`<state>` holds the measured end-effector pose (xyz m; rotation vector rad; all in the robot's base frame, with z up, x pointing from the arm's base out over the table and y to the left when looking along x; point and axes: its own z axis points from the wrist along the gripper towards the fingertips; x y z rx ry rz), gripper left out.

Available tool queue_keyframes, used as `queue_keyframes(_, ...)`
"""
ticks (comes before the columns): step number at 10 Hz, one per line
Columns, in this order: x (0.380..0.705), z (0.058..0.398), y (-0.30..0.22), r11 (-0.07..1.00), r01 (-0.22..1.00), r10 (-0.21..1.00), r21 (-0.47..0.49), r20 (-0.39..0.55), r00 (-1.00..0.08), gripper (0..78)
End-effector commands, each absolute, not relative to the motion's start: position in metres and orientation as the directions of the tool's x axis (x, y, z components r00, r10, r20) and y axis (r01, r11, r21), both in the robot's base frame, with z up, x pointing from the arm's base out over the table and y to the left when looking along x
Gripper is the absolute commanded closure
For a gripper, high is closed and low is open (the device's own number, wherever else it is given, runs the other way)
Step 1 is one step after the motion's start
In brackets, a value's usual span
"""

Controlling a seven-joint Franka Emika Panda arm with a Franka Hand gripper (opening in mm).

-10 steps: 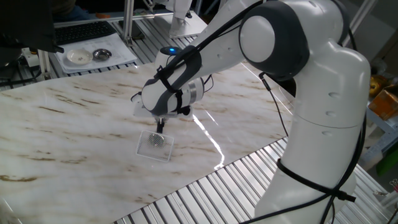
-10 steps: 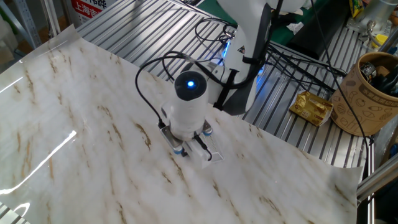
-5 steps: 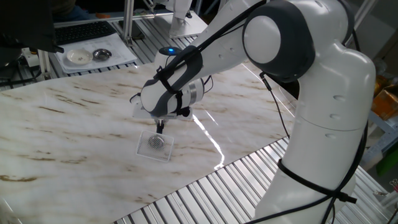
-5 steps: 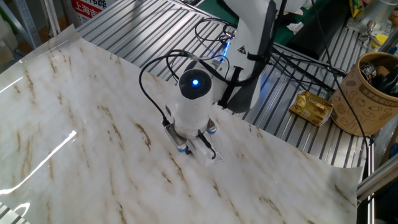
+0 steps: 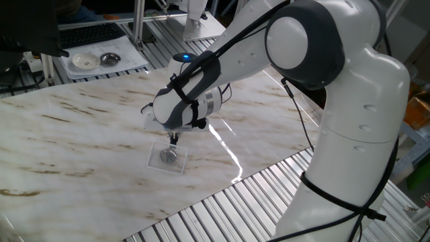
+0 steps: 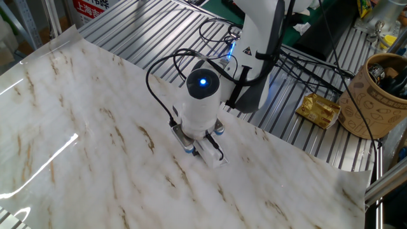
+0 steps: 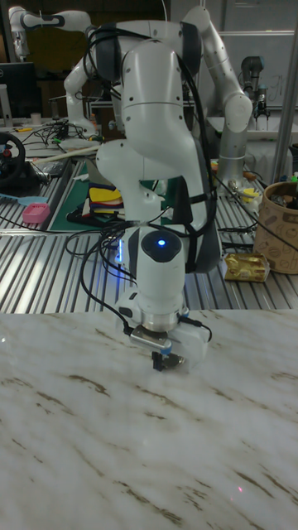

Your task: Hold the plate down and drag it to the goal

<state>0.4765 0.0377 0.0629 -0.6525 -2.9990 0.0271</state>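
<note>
A white robot arm's hand [image 5: 174,140] presses closed fingertips down on a small silver plate [image 5: 169,157], which sits inside the faint square goal [image 5: 167,159] on the marble surface [image 5: 80,141]. No legible writing.

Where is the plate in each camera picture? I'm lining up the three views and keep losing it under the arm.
One fixed view: the plate lies left of centre, inside the goal, just under the gripper.
The other fixed view: not visible; the wrist hides that spot.
Tall fixed view: partly visible; a bit of silver shows under the gripper.
Shared landmark: the blue light on the wrist.
</note>
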Motion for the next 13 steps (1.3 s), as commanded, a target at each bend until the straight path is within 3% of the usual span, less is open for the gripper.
queue_keyframes(1,0.472,0.064,0.039,0.908,0.418,0.419,-0.031,0.069,-0.905,77.6)
queue_keyframes(7,0.470,0.065,0.041,0.909,0.416,0.417,-0.037,0.068,-0.906,77.6)
queue_keyframes(13,0.500,0.088,0.040,0.913,0.404,0.407,-0.050,0.062,-0.911,77.6)
